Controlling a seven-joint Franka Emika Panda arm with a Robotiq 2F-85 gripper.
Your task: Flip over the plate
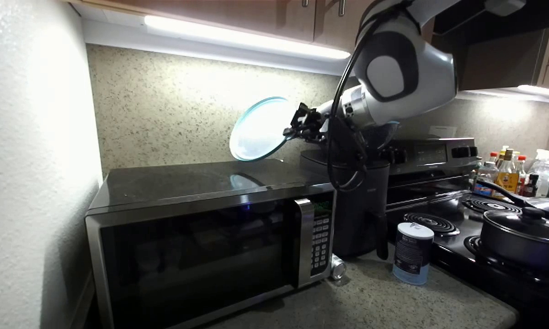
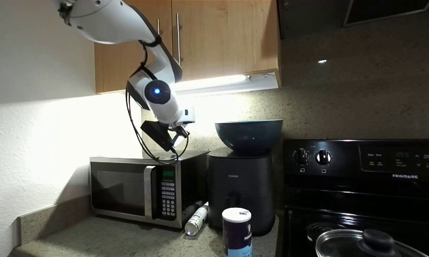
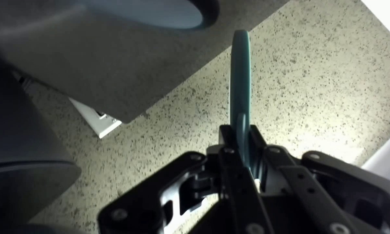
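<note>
The pale blue-white plate [image 1: 258,130] is held steeply tilted, nearly on edge, above the microwave top, with the speckled backsplash behind it. Its lower rim looks a little apart from the microwave, and its reflection shows on the dark top. My gripper [image 1: 290,133] is shut on the plate's near rim. In the wrist view the plate [image 3: 240,74] is seen edge-on as a teal strip, pinched between both fingertips of my gripper [image 3: 239,133]. In an exterior view the gripper [image 2: 181,132] is partly covered by the wrist hardware, and the plate cannot be clearly made out there.
The microwave [image 1: 196,183] lies below the plate. A black air fryer [image 2: 241,185] stands beside it, bearing a deep teal bowl [image 2: 250,135]. A cabinet [image 2: 225,39] hangs above. A salt canister [image 1: 413,256] and a can [image 2: 196,220] are on the counter. A pot [image 1: 521,242] is on the stove.
</note>
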